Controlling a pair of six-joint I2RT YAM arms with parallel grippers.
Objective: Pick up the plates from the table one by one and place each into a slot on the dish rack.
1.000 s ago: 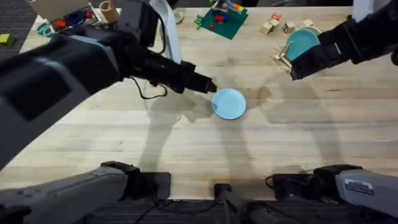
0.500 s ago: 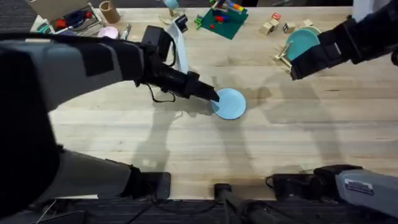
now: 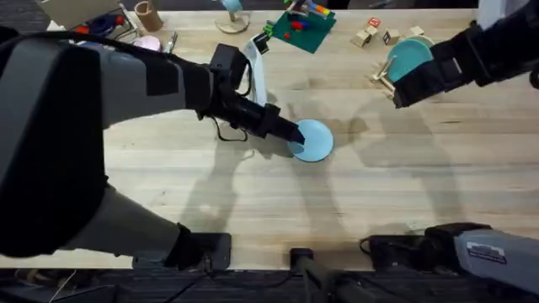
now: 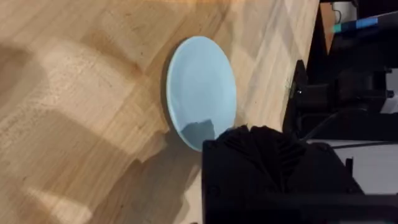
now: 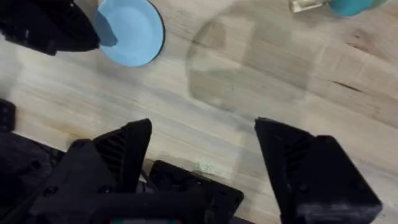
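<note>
A pale sky blue plate [image 3: 314,140] lies flat on the table [image 3: 379,185] near its middle. My left gripper [image 3: 294,135] reaches in from the left and sits at the plate's left rim; in the left wrist view its black body [image 4: 261,165] overlaps the edge of the plate [image 4: 202,87]. A teal plate [image 3: 410,57] stands upright in the dish rack [image 3: 384,76] at the back right. My right gripper [image 3: 402,94] hovers just in front of the rack, open and holding nothing [image 5: 205,155]. The right wrist view also catches the blue plate [image 5: 130,31] and the teal plate [image 5: 351,6].
A green toy board [image 3: 299,27] with coloured pieces and several small wooden blocks [image 3: 370,34] lie along the back edge. A pink dish [image 3: 147,42] and a cardboard cup [image 3: 150,15] sit at the back left. Bare wood stretches between the blue plate and the rack.
My left arm has stretched further right and lower, bringing its gripper from just short of the blue plate onto its left rim. The right arm and both plates have stayed put.
</note>
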